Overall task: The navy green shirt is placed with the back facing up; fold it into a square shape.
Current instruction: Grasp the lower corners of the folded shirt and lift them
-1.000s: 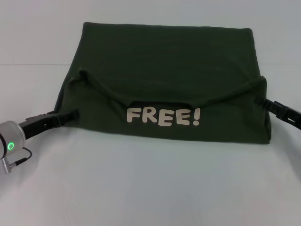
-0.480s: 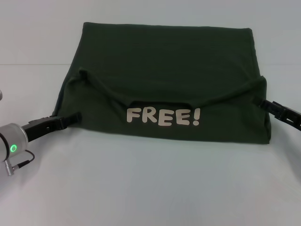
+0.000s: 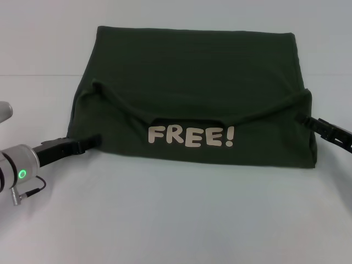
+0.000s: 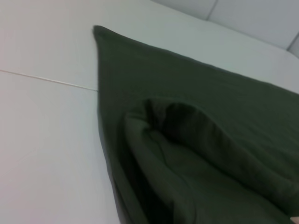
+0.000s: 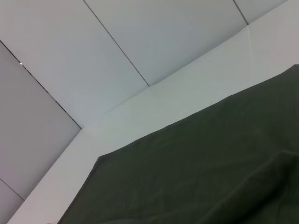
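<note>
The navy green shirt (image 3: 192,71) lies on the white table, partly folded, with a near flap turned over so the cream "FREE!" lettering (image 3: 191,136) faces up. My left gripper (image 3: 92,141) reaches in low from the left, and its tip meets the shirt's near left corner. At the fold's right edge is the tip of my right gripper (image 3: 303,118). In the left wrist view, a bunched fold of the shirt (image 4: 187,154) shows close up toward the lower right. The right wrist view looks across the flat shirt (image 5: 196,172) toward the wall.
Around the shirt, the white table (image 3: 176,220) has a bare stretch in front of the fold and strips on both sides. Pale wall panels (image 5: 140,42) rise behind the table's far edge.
My left gripper has moved slightly rightward and a little nearer, staying at the shirt's near left corner. The right gripper and the shirt look unchanged.
</note>
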Controlling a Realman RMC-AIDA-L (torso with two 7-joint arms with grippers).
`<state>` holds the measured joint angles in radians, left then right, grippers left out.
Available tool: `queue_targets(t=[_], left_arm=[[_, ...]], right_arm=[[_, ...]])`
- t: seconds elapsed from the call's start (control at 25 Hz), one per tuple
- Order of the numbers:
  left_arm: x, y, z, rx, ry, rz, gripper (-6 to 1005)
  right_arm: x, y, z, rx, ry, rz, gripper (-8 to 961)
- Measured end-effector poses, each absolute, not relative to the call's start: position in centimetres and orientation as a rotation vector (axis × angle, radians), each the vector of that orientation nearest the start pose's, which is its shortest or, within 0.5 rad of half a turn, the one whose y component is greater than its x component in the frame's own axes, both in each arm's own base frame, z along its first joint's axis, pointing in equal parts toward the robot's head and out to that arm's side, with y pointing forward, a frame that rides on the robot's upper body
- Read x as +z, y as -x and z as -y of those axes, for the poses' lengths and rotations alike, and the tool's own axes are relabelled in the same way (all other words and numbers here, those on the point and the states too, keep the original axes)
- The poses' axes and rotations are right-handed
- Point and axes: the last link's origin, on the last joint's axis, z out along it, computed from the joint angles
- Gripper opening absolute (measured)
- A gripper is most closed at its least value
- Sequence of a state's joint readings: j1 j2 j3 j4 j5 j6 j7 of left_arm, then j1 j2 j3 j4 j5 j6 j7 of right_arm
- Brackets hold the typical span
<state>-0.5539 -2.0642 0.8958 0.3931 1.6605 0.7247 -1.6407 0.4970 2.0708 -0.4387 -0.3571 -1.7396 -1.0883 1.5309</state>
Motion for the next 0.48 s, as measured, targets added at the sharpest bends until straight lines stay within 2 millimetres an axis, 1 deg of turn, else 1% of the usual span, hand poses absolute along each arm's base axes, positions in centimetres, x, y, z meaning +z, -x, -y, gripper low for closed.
queue_targets(t=[0.2,0.48], left_arm=[[-2.56,33.39,-38.37,-0.460,1.975,1.277,711],[-2.53,33.23,-38.63,-0.456,1.970,1.268,542]], right_arm=[[0.35,-34.00,-35.11,0.903,1.867,-1.334,947],[0.30,-33.93,-35.13,0.904,1.868,-1.334,947]])
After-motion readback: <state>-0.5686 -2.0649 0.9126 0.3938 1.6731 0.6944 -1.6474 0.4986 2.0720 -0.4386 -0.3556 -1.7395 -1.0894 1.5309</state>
